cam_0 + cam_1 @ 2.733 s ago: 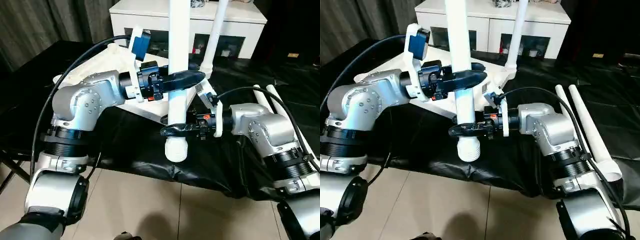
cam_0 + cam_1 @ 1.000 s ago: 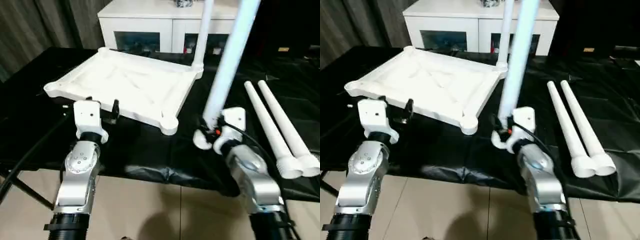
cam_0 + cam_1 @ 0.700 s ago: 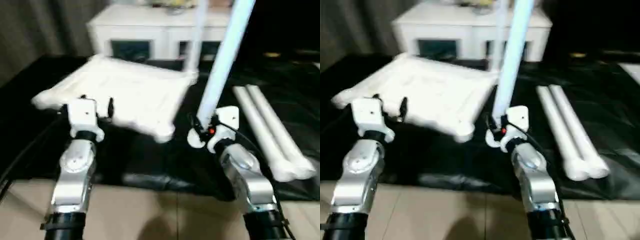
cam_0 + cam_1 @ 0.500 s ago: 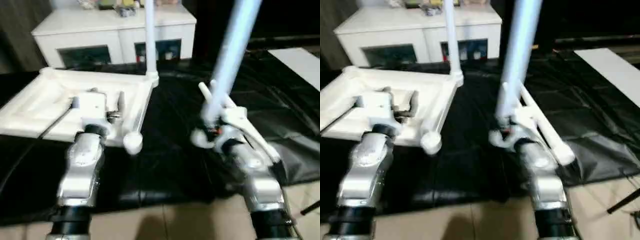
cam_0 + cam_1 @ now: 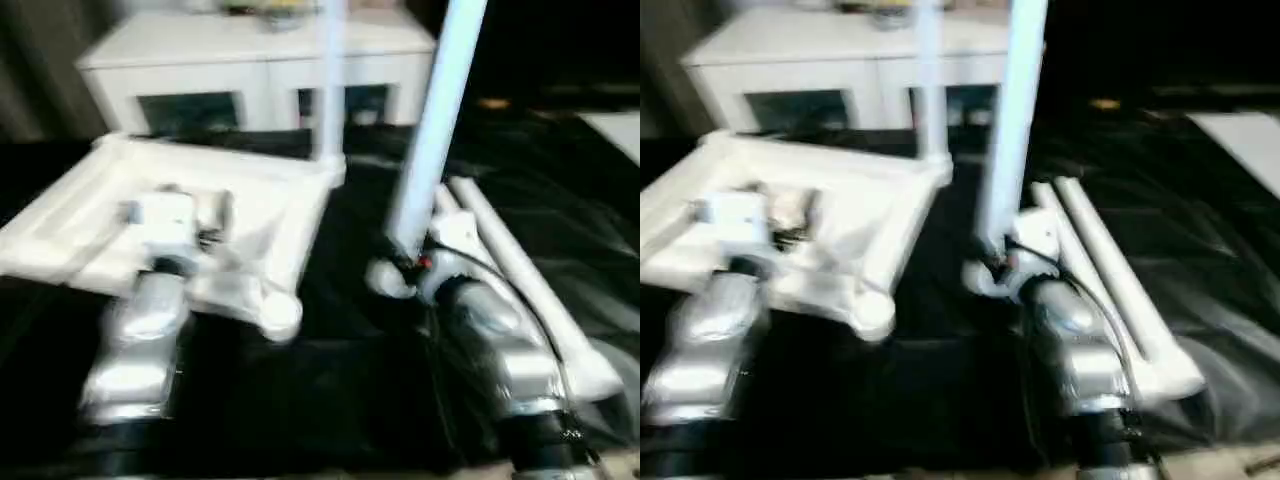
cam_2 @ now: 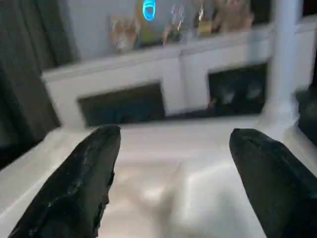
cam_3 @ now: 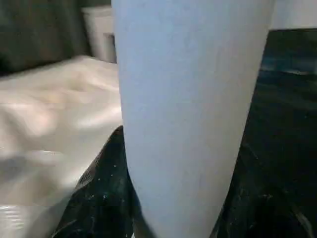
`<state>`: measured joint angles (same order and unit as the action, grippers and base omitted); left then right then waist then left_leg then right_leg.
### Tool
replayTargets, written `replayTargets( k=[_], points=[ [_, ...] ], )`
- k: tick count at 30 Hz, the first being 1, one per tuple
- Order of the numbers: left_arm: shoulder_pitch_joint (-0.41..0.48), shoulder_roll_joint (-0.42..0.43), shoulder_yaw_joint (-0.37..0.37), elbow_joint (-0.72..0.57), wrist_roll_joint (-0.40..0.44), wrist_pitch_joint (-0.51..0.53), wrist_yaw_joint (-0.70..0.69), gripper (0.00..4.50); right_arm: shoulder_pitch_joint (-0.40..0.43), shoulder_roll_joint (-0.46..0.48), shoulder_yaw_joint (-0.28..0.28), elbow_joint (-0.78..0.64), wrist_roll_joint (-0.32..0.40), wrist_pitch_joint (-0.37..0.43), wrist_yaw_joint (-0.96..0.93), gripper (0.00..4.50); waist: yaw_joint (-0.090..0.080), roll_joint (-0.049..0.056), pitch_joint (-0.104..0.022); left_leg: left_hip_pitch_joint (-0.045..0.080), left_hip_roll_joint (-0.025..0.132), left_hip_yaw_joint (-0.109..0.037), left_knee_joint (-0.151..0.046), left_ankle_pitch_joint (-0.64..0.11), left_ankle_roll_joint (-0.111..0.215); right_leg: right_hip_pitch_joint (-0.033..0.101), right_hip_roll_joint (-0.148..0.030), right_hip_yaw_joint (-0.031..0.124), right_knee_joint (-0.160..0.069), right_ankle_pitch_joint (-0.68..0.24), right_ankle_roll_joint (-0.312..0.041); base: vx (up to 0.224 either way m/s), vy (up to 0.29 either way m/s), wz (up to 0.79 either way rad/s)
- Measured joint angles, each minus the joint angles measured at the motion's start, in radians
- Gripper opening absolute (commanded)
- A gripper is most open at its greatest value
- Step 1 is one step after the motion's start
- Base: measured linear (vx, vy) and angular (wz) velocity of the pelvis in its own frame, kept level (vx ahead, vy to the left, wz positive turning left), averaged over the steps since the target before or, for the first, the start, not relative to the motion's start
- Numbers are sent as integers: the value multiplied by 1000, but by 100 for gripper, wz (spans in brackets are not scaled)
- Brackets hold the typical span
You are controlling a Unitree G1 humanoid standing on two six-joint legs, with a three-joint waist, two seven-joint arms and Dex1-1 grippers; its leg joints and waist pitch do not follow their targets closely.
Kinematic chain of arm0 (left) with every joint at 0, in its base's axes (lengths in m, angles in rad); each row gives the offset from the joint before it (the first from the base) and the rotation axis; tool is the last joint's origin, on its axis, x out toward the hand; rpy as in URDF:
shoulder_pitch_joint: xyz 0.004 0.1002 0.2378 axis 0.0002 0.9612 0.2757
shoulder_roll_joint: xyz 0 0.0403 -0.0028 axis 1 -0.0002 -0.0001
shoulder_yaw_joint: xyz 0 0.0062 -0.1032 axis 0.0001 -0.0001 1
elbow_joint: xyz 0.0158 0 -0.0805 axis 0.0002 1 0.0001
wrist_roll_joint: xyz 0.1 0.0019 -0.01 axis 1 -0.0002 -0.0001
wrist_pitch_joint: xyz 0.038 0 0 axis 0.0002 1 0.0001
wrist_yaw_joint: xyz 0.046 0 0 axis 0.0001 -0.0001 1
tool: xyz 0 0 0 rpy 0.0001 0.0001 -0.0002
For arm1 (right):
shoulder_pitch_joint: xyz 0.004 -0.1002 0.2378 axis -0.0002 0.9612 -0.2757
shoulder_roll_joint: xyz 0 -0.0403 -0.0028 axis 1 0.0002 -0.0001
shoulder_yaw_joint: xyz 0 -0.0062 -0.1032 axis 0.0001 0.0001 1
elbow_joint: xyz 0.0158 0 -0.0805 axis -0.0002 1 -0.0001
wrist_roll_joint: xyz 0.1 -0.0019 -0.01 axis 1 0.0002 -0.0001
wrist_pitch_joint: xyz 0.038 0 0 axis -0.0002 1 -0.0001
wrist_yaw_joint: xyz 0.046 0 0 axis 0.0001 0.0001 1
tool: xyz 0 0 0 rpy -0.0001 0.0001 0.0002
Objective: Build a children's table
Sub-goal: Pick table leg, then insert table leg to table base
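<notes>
White tabletop point(image 5: 200, 215) lying ribbed side up on black-covered counter point(image 5: 340, 330), one leg point(image 5: 328, 90) standing in far corner socket, right pincer point(image 7: 163, 208) gripping second leg point(image 5: 435, 130) upright, left pincer point(image 6: 171, 163) open over tabletop, two legs point(image 5: 1110, 280) lying right, no legible writing.

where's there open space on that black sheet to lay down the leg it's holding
Bare black sheet lies between the tabletop's near corner and the right gripper holding the leg. Right of that arm it is crowded: two loose legs lie side by side. The left gripper hangs open over the tabletop.
</notes>
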<state>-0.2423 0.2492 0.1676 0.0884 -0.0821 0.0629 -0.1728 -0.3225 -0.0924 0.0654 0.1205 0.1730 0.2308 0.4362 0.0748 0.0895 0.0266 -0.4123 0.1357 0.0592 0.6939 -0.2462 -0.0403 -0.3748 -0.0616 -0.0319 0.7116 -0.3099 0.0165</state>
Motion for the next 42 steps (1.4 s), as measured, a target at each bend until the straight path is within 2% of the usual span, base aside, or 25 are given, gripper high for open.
replayTargets(
  k=[1, 3, 4, 5, 8, 10, 13, 14, 15, 17, 19, 21, 28, 32, 34, 39, 42],
  points=[
    [3, 6, 4, 3, -46, -3, -72, 416, 1, -13, -1, 0, 12, 0, 14, 184, 10, -3, 1, -3, -11, 2, 0, 2, -3, -12, -12, 21, -11, 15, 40, -103, 38, -3],
    [13, 62, -26, 10, -115, -1, -239, 433, 3, -42, -4, -1, 30, 1, 48, 184, 24, -8, 1, -9, -12, 12, -17, 17, -8, -18, -15, 20, -10, 26, 36, -85, 17, -1],
    [13, 113, -43, 33, -131, 2, -330, 433, 3, -49, -12, -1, 35, 1, 68, 184, 27, -14, 3, -8, -6, 25, -31, 26, -10, -24, -16, 21, -15, 34, 31, -70, -38, -3],
    [12, 149, -54, 58, -132, 1, -380, 445, 4, -56, -17, -1, 39, 2, 80, 184, 27, -15, 4, -8, 0, 30, -38, 31, -11, -24, -15, 19, -20, 38, 23, -70, -38, -3],
    [-26, 251, -107, 179, -99, -25, -529, 445, 3, -67, -26, 1, 53, 2, 115, 184, 24, -19, 8, 3, 16, 56, -57, 43, -21, -20, -15, 18, -34, 57, 11, -117, -21, 1],
    [-78, 295, -154, 266, -47, -66, -614, 445, -6, -67, -19, 6, 61, 3, 137, 184, 23, -19, 13, 14, 21, 64, -62, 43, -21, -11, -16, 18, -40, 59, 12, -106, -8, 3],
    [-141, 309, -215, 351, -17, -111, -719, 445, -30, -83, -16, 13, 71, 3, 166, 184, 24, -17, 17, 28, 21, 72, -82, 43, -21, -3, -18, 19, -62, 59, 13, -100, 9, 1],
    [-164, 315, -234, 377, -7, -114, -746, 445, -37, -91, -15, 13, 72, 3, 179, 184, 24, -18, 17, 28, 21, 74, -87, 43, -21, -3, -18, 19, -67, 59, 13, -91, 21, -2],
    [-213, 324, -268, 439, 13, -128, -793, 445, -41, -107, -16, 13, 76, 2, 204, 184, 25, -19, 17, 28, 21, 77, -92, 43, -21, 1, -19, 19, -71, 60, 11, 0, 0, 0],
    [-309, 336, -321, 549, 59, -147, -862, 445, -44, -136, -7, 18, 78, 2, 254, 184, 24, -19, 17, 28, 21, 86, -94, 46, -26, 1, -24, 19, -75, 77, 7, 0, 0, 0],
    [-370, 338, -354, 627, 105, -188, -886, 445, -42, -149, 4, 23, 77, 2, 283, 184, 17, -17, 17, 29, 20, 92, -93, 47, -28, -1, -30, 17, -76, 86, 10, 0, 0, 0],
    [-431, 336, -395, 708, 163, -215, -897, 445, -43, -164, 19, 26, 72, 1, 305, 184, 15, -17, 18, 27, 21, 93, -94, 47, -28, -4, -30, 17, -77, 86, 10, 0, 0, 0],
    [-562, 328, -488, 921, 257, -265, -964, 383, -42, -190, 24, 40, 70, -3, 343, 184, 14, -15, 17, 26, 23, 93, -94, 61, -20, -9, -30, 16, -80, 108, 6, 0, 0, 0],
    [-622, 318, -505, 1015, 304, -296, -969, 359, -41, -197, 34, 40, 70, -3, 366, 184, 14, -11, 16, 24, 26, 95, -94, 65, -14, -10, -27, 16, -82, 102, 8, 42, 3, -2],
    [-638, 317, -516, 1049, 326, -307, -962, 332, -40, -197, 44, 40, 70, -3, 376, 184, 13, -9, 16, 23, 27, 96, -93, 66, -13, -10, -27, 16, -84, 101, 6, 27, 4, -1],
    [-664, 306, -524, 1117, 343, -309, -961, 291, -40, -198, 54, 40, 69, -3, 379, 184, 17, -5, 17, 19, 27, 97, -93, 67, -10, -10, -27, 14, -90, 100, 5, 0, 0, 0],
    [-688, 306, -530, 1153, 362, -308, -967, 272, -40, -197, 61, 40, 69, -4, 382, 184, 21, 0, 17, 19, 27, 99, -93, 66, -9, -10, -29, 14, -91, 100, 5, 0, 0, 0]
  ],
)
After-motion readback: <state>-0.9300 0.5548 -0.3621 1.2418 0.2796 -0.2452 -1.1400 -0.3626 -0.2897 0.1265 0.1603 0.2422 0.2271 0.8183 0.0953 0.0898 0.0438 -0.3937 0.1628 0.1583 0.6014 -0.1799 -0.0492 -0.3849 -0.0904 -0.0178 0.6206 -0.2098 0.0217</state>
